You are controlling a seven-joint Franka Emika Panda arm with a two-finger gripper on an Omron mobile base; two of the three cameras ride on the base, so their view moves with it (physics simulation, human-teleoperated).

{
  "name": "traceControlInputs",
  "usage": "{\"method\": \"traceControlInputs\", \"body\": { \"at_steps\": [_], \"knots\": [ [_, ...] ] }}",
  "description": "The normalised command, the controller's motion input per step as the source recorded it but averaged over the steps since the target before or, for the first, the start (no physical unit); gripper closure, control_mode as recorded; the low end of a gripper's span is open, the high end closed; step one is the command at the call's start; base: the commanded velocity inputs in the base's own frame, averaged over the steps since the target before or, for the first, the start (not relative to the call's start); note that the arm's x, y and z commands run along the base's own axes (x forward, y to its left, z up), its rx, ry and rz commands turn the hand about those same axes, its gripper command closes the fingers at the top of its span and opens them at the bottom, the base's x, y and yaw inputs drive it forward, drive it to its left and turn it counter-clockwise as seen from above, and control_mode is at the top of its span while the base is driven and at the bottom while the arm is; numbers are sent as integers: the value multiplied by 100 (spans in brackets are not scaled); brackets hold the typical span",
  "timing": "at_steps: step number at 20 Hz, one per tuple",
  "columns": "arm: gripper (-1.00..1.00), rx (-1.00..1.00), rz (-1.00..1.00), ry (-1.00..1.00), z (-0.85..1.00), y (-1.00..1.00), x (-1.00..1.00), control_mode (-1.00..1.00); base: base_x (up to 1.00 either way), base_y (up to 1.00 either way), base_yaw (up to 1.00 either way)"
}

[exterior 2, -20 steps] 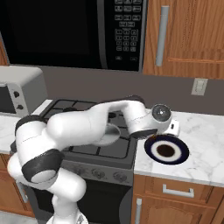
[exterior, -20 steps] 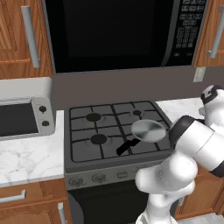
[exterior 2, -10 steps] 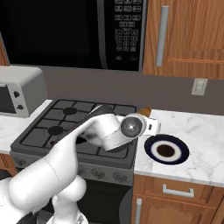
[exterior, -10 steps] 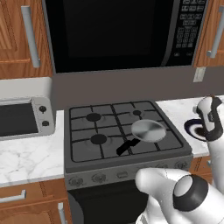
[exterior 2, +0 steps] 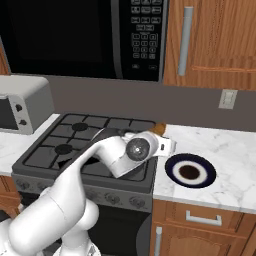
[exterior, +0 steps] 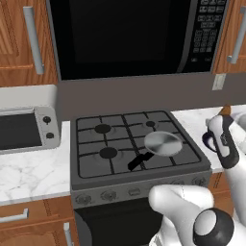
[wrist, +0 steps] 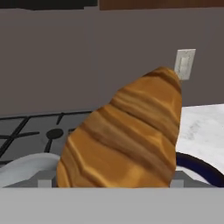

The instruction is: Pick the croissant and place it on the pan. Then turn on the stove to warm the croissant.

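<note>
- Hand view: croissant (wrist: 124, 135) fills the space close ahead, stove (wrist: 35, 127) behind-left of it.
- Gripper jaws closed on the croissant.
- Pan (exterior: 163, 143) sits on the stove's front-right burner.

No text, brand or number can be read anywhere. The microwave (exterior 2: 75, 37) above the stove (exterior: 134, 144) has a keypad (exterior 2: 144, 35) of small pale marks on its right side, but they are too blurred to make out. The knobs along the stove's front and the two dials on the toaster oven (exterior: 26, 129) to the stove's left carry no legible markings either.
</note>
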Motion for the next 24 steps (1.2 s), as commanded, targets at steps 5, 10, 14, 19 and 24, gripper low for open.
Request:
{"method": "traceControlInputs", "body": {
  "at_steps": [5,10,14,19,24],
  "knots": [
    [100,0,0,0,38,50,-1,-100,0,0,0],
    [100,-1,1,0,31,57,-5,-100,0,0,0],
    [100,-3,1,0,19,70,-18,-100,0,0,0],
    [100,-6,3,0,16,78,-24,-100,0,0,0],
    [100,-8,4,0,5,81,-32,-100,0,0,0]
  ]
}}
